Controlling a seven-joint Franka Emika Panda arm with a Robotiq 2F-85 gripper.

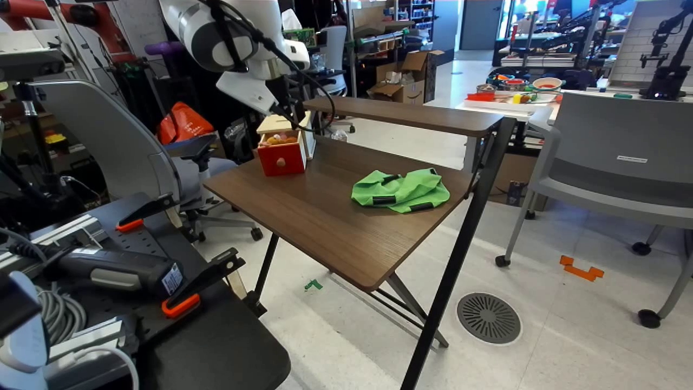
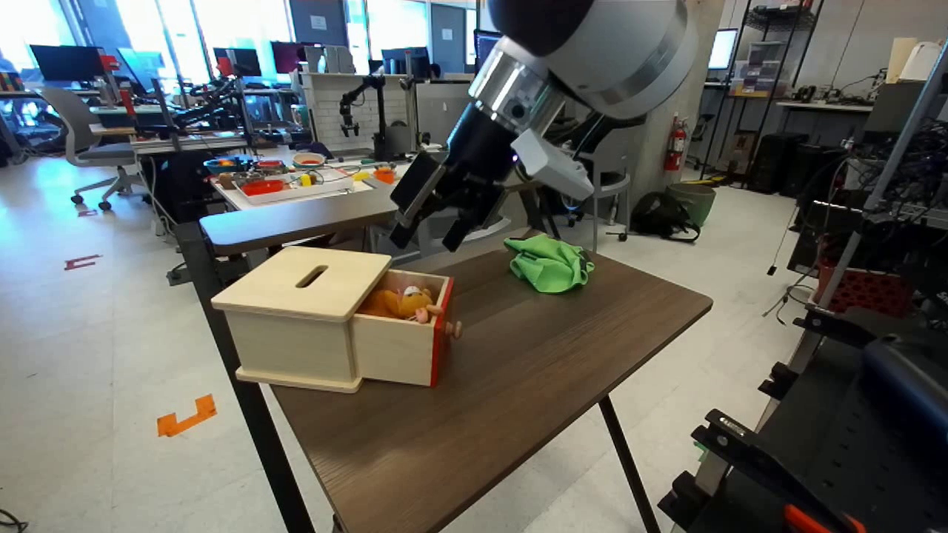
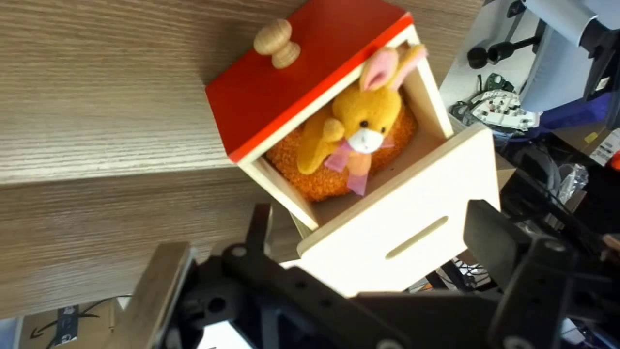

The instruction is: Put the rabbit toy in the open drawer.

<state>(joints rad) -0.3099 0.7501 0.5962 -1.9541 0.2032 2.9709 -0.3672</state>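
Rabbit toy (image 3: 368, 112): in the open drawer (image 2: 392, 348), mustard-coloured, face up, its pink-lined ears (image 3: 380, 71) reaching over the rim at a corner by the red front (image 3: 286, 99).
Ribbon (image 3: 339, 158): pinkish, at the rabbit's neck.
Under the rabbit: a fuzzy orange thing (image 3: 315, 188), touching it; what it is, I can't make out from here.
Drawer: standing partway out of the wooden box (image 2: 285, 344), a round wooden knob (image 3: 273, 39) on its front.
Wooden box: upright on the brown table (image 1: 325, 227), a slot (image 2: 312, 277) cut in its pale lid (image 2: 259, 289).
Claw (image 2: 427, 238): hanging above the box from the big white arm (image 2: 629, 66), fingers (image 3: 494, 237) spread well apart from each other.
Green cloth (image 1: 406, 187): crumpled on the same tabletop, dark strips on it, well apart from the box.
Shelf (image 1: 400, 116): raised over one edge of the table.
Grey chair (image 1: 622, 141): on casters, a little way off from the table.
Floor (image 1: 325, 341): pale, with a round grate (image 1: 489, 318) near a table leg (image 1: 457, 260).
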